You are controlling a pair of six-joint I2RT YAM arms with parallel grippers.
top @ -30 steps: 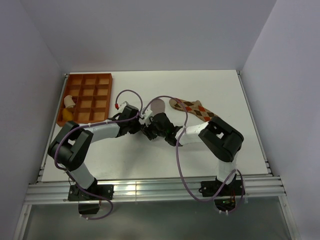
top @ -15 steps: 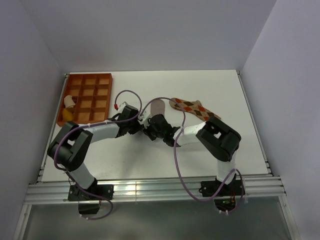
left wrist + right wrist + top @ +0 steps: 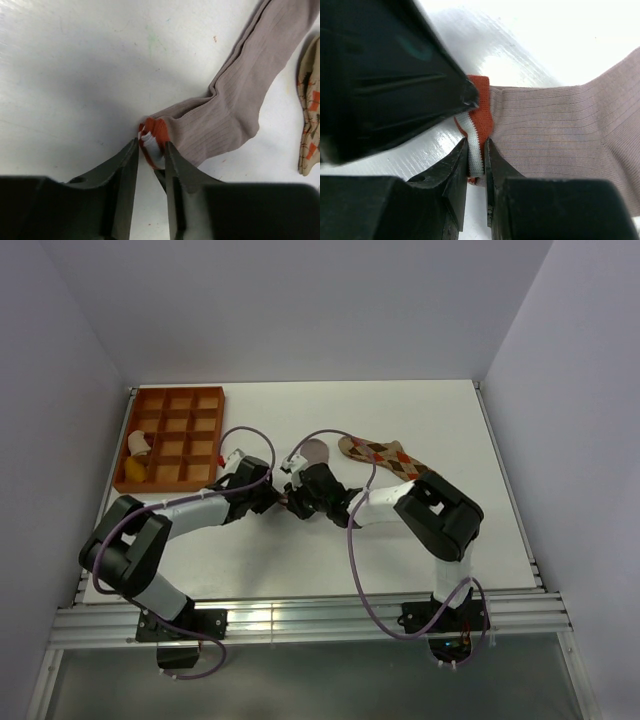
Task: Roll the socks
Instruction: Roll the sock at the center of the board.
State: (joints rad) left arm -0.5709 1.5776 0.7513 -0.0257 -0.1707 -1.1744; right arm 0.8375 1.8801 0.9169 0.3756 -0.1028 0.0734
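Arms from above: the left elbow has swung toward 8 o'clock. The left gripper (image 3: 279, 499) and right gripper (image 3: 296, 500) meet at the grey-brown sock's (image 3: 316, 452) 7 o'clock end, with the argyle sock (image 3: 385, 455) at its 3 o'clock. Left wrist: jaws are opening around the striped cuff (image 3: 151, 141). Right wrist: jaws pinch it, so rolling looks ready to start.

The grey-brown ribbed cloth sock (image 3: 235, 110) looks soft and matt, with fine lines running along it. Its red-and-white striped cuff (image 3: 481, 117), held in the right gripper (image 3: 476, 150), is a thicker knit. The dark plastic fingers (image 3: 122, 185) are smooth with a dull shine. To the left gripper's right, the tan diamond-patterned cloth sock (image 3: 310, 115) looks woolly. The white table top (image 3: 75, 75) under the fingers is smooth, a bit shiny and scuffed.
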